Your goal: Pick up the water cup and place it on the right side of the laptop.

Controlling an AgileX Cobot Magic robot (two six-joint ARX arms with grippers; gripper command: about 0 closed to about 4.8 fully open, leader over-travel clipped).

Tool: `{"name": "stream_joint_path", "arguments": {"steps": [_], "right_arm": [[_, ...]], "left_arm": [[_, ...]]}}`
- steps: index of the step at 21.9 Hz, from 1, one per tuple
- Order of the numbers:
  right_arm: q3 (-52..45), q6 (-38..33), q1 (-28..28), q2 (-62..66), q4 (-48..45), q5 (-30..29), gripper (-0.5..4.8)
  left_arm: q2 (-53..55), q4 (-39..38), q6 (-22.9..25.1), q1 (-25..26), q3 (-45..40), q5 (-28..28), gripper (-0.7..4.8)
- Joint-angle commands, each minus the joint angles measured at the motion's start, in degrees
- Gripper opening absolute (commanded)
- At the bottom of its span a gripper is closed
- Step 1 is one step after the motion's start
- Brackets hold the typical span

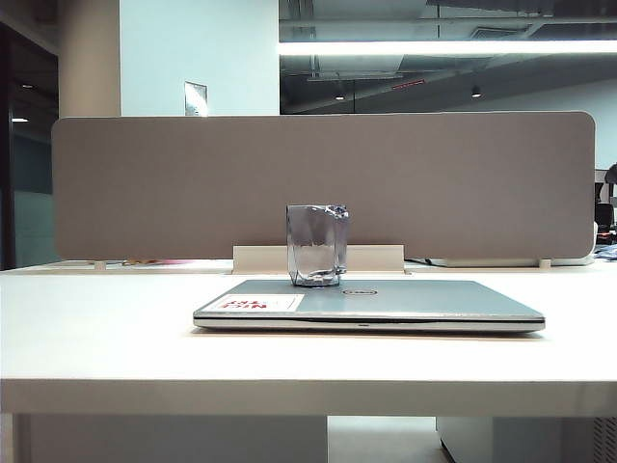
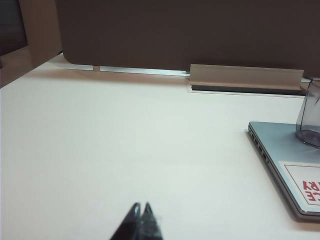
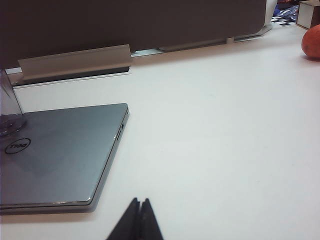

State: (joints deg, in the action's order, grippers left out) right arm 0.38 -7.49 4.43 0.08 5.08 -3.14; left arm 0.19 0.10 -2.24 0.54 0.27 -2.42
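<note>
The water cup (image 1: 316,245), a clear grey-tinted faceted tumbler, stands upright on the lid of the closed silver laptop (image 1: 386,301), near the lid's back edge and left of its middle. Part of the cup (image 2: 310,114) shows in the left wrist view, and a sliver of the cup (image 3: 9,110) in the right wrist view. My left gripper (image 2: 140,206) is shut and empty over bare table, off the laptop's (image 2: 285,160) left edge. My right gripper (image 3: 140,201) is shut and empty over bare table beside the laptop's (image 3: 60,155) right front corner. Neither arm shows in the exterior view.
A grey divider panel (image 1: 323,183) runs along the back of the white table (image 1: 96,328), with a raised cable-tray lid (image 1: 376,258) behind the cup. An orange-red round object (image 3: 312,42) lies at the far right back of the table.
</note>
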Motion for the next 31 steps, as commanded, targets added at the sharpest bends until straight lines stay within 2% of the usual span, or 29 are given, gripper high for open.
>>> {"name": "stream_joint_path", "arguments": {"steps": [1, 20, 21, 25, 28, 31], "right_arm": [[-0.35, 0.02, 0.0, -0.09, -0.57, 0.24, -0.04], [-0.33, -0.02, -0.02, -0.09, -1.27, 0.2, -0.04], [-0.33, -0.07, -0.04, -0.09, -1.25, -1.05, -0.04], [-0.33, -3.76, -0.09, -0.09, -4.09, -14.16, -0.01], [-0.31, -6.71, -0.11, -0.09, -6.93, -18.69, -0.01], [-0.11, -8.44, -0.13, -0.09, -11.91, -19.54, -0.02]], "left_arm": [[0.04, 0.37, 0.07, -0.07, 0.17, -0.22, -0.06], [0.04, 0.39, 0.07, -0.11, 0.17, -0.37, -0.05], [0.04, 0.39, 0.07, -0.11, 0.17, -0.17, -0.05], [0.04, 0.37, 0.04, -0.11, 0.17, -0.22, -0.05], [0.04, 0.37, 0.07, -0.11, 0.17, -0.26, -0.05], [0.04, 0.42, 0.07, -0.11, 0.17, -0.5, -0.06]]}}
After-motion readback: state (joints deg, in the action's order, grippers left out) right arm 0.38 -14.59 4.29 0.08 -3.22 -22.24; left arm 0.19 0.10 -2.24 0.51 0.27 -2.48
